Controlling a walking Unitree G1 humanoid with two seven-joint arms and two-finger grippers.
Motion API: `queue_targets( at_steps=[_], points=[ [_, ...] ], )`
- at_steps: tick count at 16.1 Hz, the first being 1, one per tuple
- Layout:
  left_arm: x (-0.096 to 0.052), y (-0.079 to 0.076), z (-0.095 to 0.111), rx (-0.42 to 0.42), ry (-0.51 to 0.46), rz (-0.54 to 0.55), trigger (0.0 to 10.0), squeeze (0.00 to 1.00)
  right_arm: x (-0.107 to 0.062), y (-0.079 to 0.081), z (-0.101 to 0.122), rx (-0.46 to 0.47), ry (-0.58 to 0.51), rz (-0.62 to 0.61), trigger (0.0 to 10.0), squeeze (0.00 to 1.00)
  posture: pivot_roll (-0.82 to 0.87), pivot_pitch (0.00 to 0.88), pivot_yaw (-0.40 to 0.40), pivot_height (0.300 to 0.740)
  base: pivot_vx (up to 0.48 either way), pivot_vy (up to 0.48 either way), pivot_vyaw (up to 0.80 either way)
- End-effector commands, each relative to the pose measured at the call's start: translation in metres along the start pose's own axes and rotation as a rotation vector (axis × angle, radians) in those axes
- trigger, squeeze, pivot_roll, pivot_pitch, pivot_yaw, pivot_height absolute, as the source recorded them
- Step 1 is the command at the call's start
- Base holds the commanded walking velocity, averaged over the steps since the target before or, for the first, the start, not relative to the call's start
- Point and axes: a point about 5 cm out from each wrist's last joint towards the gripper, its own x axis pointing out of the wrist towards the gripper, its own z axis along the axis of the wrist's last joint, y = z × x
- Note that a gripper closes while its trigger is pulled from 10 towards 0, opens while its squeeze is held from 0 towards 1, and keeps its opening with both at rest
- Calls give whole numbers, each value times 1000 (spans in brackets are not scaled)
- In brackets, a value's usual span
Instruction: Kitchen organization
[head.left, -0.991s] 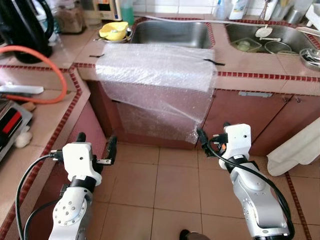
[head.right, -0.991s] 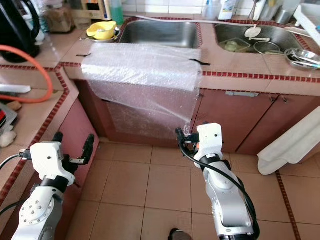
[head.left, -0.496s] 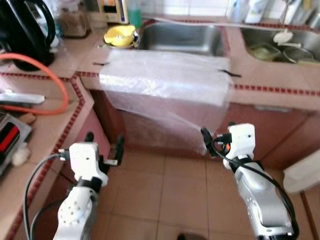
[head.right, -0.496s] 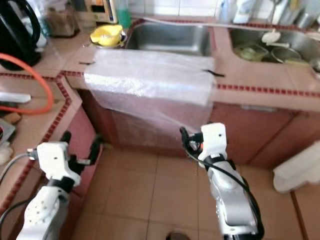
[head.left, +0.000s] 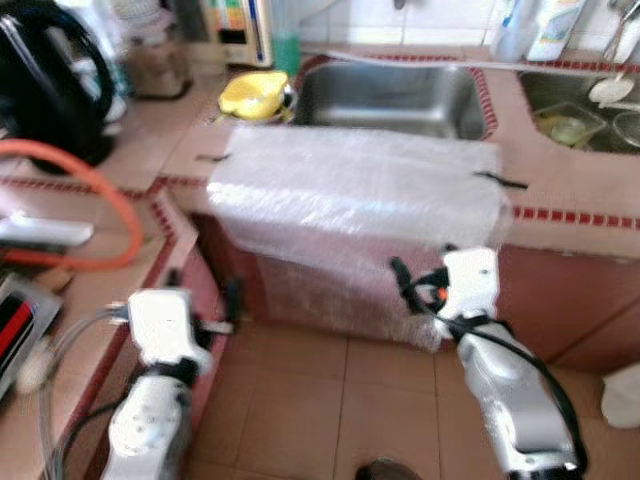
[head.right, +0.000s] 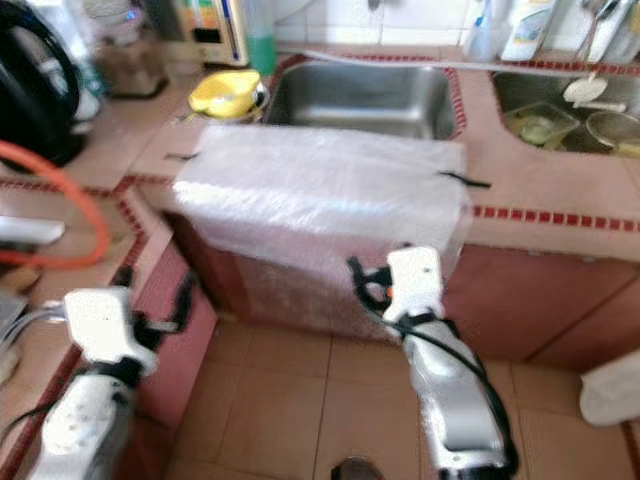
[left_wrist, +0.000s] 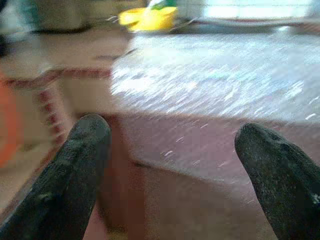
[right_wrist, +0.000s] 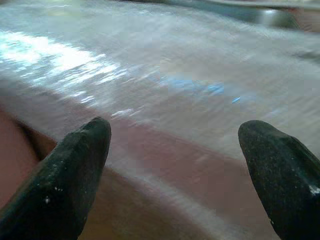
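Observation:
A clear bubble wrap sheet (head.left: 350, 190) lies taped over the counter edge in front of the steel sink (head.left: 390, 95) and hangs down over the cabinet front. My right gripper (head.left: 425, 275) is open, close before the hanging lower part of the bubble wrap (right_wrist: 165, 75), with nothing between its fingertips (right_wrist: 75, 165). My left gripper (head.left: 205, 297) is open too, lower and to the left near the counter's corner. It faces the bubble wrap (left_wrist: 210, 80) from a distance, and its fingers (left_wrist: 75, 170) are empty. The views are blurred.
A yellow bowl (head.left: 250, 93) sits left of the sink. A black kettle (head.left: 45, 90) and an orange hose (head.left: 100, 210) lie on the left counter (head.left: 110, 300). A second sink (head.left: 580, 110) with dishes is at right, bottles (head.left: 545, 25) behind. A white cloth (head.left: 622, 395) hangs low right above the tiled floor (head.left: 330, 400).
The whole picture has shifted and blurred, so the camera has moved closer to the counter. Both grippers now stand nearer the bubble wrap, still open.

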Motion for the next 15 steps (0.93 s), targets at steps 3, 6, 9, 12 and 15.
queue_targets(
  at_steps=[3,6,9,12,15],
  points=[
    [-5,6,-2,27,17,34,10000,0,0,6,3,9,-18,16,10000,0,-103,171,34,740,117,0,-206],
    [-5,4,-1,19,9,26,10000,0,0,5,10,-20,-50,13,10000,0,-104,170,31,740,0,0,0],
    [0,3,10,21,-41,27,10000,0,-7,-3,32,-89,-141,-7,10000,0,-104,171,29,740,0,0,0],
    [7,3,21,19,-81,20,10000,0,-13,-12,52,-155,-213,-52,10000,0,-118,163,35,740,0,0,0],
    [13,0,26,9,-96,-2,10000,0,-15,-17,53,-147,-210,-116,10000,0,-147,160,52,740,0,0,0]
  ],
)
